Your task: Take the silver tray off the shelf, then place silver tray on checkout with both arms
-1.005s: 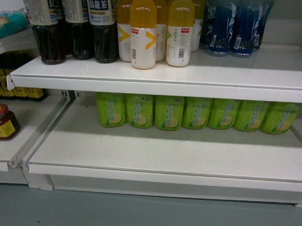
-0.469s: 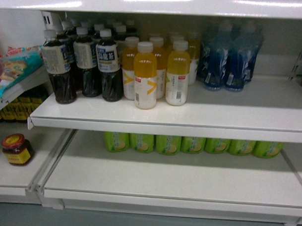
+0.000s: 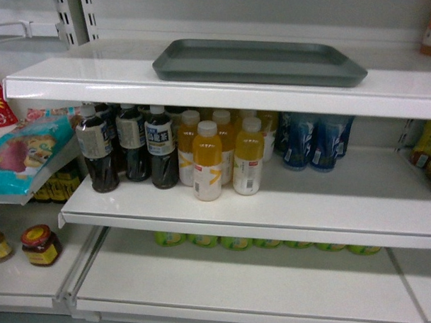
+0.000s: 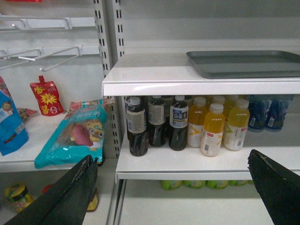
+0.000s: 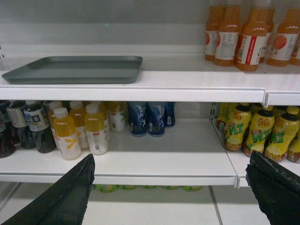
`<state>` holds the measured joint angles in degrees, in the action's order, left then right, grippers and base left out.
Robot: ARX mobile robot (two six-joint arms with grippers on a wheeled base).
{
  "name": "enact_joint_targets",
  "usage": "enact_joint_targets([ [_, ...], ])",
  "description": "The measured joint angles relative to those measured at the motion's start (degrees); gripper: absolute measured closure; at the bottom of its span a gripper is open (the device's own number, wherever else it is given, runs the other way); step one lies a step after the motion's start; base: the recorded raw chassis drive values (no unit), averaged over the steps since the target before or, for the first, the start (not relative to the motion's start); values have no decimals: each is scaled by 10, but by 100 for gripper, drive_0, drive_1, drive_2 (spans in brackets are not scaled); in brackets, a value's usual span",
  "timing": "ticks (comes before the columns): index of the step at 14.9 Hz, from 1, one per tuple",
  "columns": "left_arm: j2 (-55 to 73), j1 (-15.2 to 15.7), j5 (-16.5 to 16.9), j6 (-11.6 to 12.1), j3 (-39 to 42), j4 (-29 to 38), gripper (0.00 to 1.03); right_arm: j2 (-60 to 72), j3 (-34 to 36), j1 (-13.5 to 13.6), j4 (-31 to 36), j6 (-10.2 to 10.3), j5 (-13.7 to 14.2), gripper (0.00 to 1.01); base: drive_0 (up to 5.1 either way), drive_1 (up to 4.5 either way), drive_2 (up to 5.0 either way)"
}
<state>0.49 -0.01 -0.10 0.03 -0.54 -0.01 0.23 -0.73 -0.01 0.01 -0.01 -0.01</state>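
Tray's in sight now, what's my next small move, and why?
Probably raise both arms toward the ends of the grey tray. It lies flat and untouched on the shelf, while the left gripper and right gripper hang open below that level, well short of it. Both ends look unobstructed.

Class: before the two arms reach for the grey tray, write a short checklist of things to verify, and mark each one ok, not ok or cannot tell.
1. Tray in view on the top shelf: ok.
2. Tray lying flat with nothing on it: ok.
3. Left gripper open: ok.
4. Right gripper open: ok.
5. Fingers at the tray's edges: not ok, both grippers sit lower, facing the bottles.
6. Checkout counter free to receive it: cannot tell, not in view.
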Motion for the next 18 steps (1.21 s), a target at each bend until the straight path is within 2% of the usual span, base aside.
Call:
enact_joint_targets([
  [18, 0, 0, 1, 0, 0, -1, 5, 0, 0, 0, -2, 0, 0, 3, 0, 0, 0],
])
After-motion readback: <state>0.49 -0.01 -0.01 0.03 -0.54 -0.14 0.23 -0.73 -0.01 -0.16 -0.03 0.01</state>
